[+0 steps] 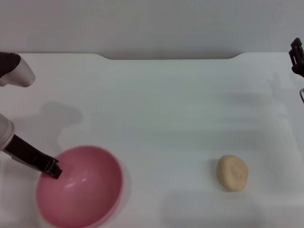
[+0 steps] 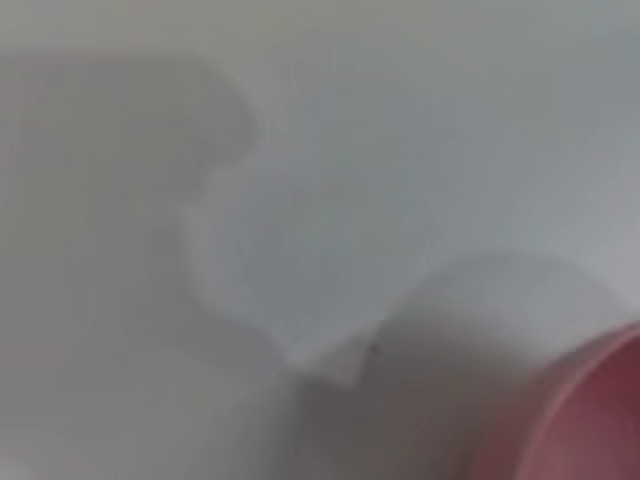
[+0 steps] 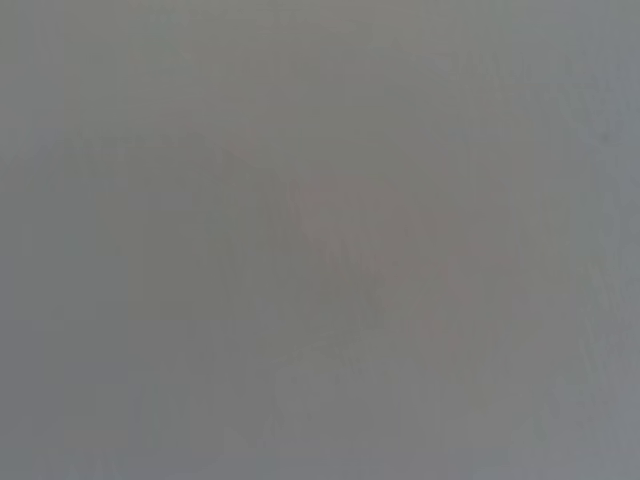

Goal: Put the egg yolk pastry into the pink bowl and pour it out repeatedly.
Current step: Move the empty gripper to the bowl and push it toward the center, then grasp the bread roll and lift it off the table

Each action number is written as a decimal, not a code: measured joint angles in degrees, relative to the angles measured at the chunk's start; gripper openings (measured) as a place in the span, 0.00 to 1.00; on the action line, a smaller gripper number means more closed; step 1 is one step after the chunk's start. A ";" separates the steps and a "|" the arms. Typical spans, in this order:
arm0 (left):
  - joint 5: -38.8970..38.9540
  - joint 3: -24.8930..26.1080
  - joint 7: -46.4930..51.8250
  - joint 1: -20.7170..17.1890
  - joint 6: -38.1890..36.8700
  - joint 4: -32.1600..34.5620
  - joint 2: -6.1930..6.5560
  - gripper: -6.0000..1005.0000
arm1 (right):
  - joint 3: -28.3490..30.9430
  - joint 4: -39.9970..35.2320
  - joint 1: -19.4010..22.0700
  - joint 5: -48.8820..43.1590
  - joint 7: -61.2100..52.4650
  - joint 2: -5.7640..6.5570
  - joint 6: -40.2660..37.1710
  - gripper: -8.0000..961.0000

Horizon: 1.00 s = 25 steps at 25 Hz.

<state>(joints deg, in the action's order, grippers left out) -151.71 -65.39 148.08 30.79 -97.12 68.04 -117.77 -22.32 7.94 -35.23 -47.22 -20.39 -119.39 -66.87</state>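
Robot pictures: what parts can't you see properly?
- Left gripper: head view, at the pink bowl rim; whether it grips is unclear.
- Pink bowl: bottom edge cut off.
- Right gripper: cut off by the right edge.
- Right wrist view: featureless grey blur.
- Egg yolk pastry: visible only in the head view.

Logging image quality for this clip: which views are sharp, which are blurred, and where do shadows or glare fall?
Head view: sharp, evenly lit; a small glare streak inside the pink bowl, the left gripper closing on its rim; soft arm shadow on the table; egg yolk pastry crisp. Left wrist view: out of focus, broad shadows, bowl edge a pink smear. Right wrist view: featureless grey blur, nothing readable.
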 joint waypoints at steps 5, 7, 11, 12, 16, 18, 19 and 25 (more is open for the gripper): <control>0.47 0.15 -0.24 0.30 0.23 -0.02 -0.04 0.07 | 0.00 -0.03 -0.02 0.03 0.00 0.03 0.03 0.43; 0.52 0.32 -0.23 0.54 0.42 -0.02 -0.05 0.01 | 0.00 -0.02 -0.09 0.03 -0.39 0.03 0.30 0.43; 0.66 0.60 0.13 1.18 0.95 -0.02 -0.07 0.00 | -0.43 -0.44 -0.71 -0.44 -8.81 0.19 3.26 0.42; 0.74 1.08 0.36 1.35 1.17 -0.01 -0.08 0.00 | -0.61 -0.93 -1.00 -0.65 -11.54 0.26 5.00 0.42; 1.55 4.24 0.52 2.01 2.50 0.46 -0.08 0.00 | -2.21 -3.90 -3.08 -4.41 -25.13 0.59 16.58 0.42; 1.73 4.67 0.55 2.17 2.91 0.54 -0.04 0.00 | -4.43 -6.08 -4.27 -10.87 -33.35 0.74 20.82 0.42; 1.73 4.67 0.55 2.17 2.91 0.54 -0.04 0.00 | -5.98 -7.49 -4.73 -15.63 -39.25 0.78 22.30 0.42; 1.93 4.75 1.81 3.12 7.92 0.11 -0.12 0.00 | -18.30 -23.89 -5.79 -50.45 -83.78 0.99 18.86 0.42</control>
<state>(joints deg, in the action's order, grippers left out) -149.77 -60.64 149.89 33.91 -89.20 68.15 -117.89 -40.62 -15.95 -41.02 -97.67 -104.17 -118.40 -48.01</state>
